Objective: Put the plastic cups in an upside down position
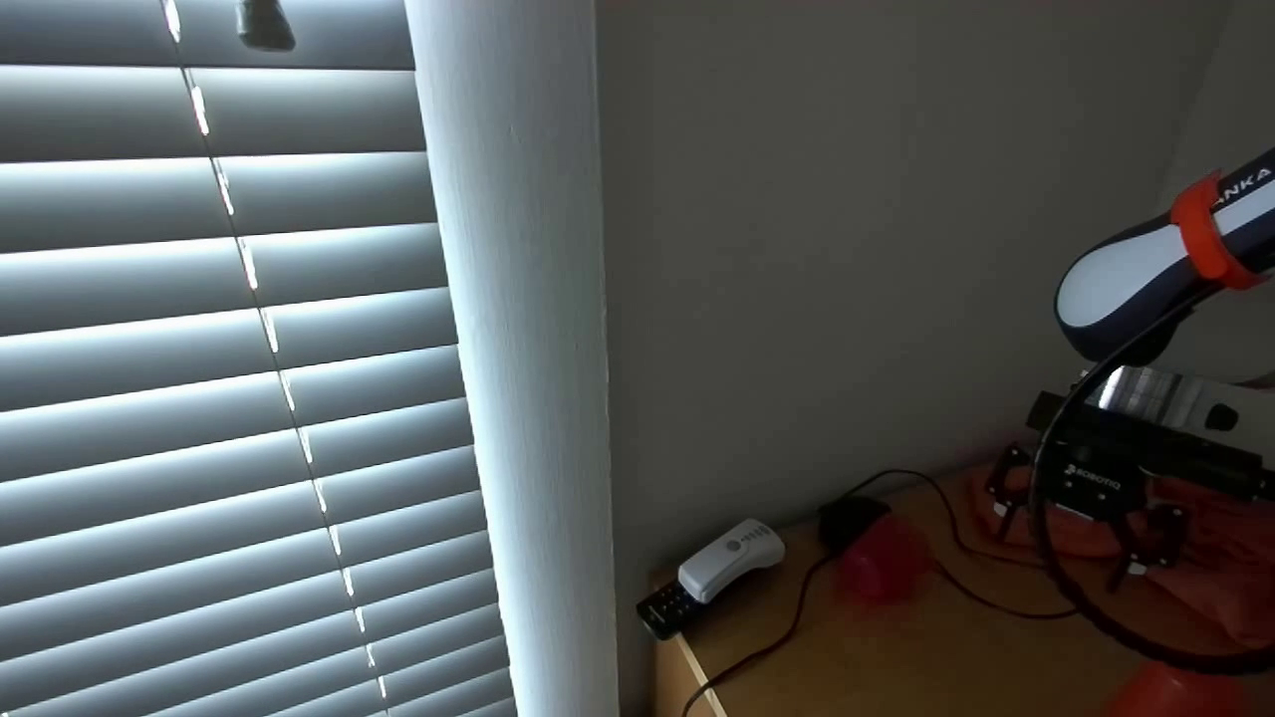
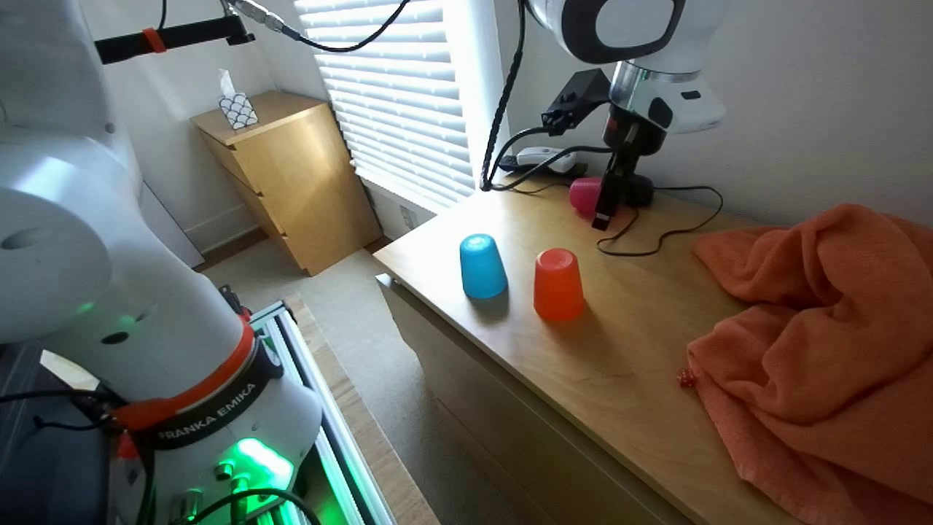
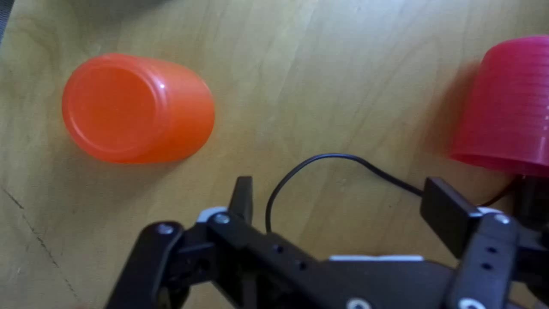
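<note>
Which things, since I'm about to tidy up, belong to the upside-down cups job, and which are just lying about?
For the job:
- blue cup
- orange cup
- pink cup
- gripper

Lying about:
- orange cloth
- white device
- black remote
- black cord

**Orange cloth (image 2: 824,328) and black cable (image 3: 339,156) on the desk (image 2: 619,386)**

The cloth lies heaped in loose folds; the cable curves across the wooden top. By the desk's edge, a white handheld device (image 1: 732,560) rests partly over a black remote (image 1: 661,609). Light shows between the slats of the blinds (image 1: 239,363), just beside a pale window frame (image 1: 533,349). Apart from the desk, a patterned tissue box (image 2: 237,112) stands on a wooden dresser (image 2: 317,179), a white tissue (image 2: 227,82) rising from it.
</note>
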You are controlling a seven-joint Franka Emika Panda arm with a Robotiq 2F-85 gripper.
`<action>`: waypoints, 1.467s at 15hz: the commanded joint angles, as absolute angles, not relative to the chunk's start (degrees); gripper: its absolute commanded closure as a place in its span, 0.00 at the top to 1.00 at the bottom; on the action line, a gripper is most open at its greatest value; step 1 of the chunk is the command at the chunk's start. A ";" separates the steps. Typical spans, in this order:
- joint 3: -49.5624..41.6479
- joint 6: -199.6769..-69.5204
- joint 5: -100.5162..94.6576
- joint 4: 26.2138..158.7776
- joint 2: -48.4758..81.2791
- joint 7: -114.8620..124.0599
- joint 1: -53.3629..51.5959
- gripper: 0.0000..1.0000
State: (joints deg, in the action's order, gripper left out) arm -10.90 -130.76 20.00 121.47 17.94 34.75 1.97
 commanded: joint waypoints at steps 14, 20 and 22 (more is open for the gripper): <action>-5.76 -130.83 21.88 115.61 21.32 36.73 1.46 1.00; -5.13 -130.09 21.54 112.38 24.09 42.88 -0.15 1.00; -4.90 -130.28 21.12 111.65 25.06 44.82 -0.84 1.00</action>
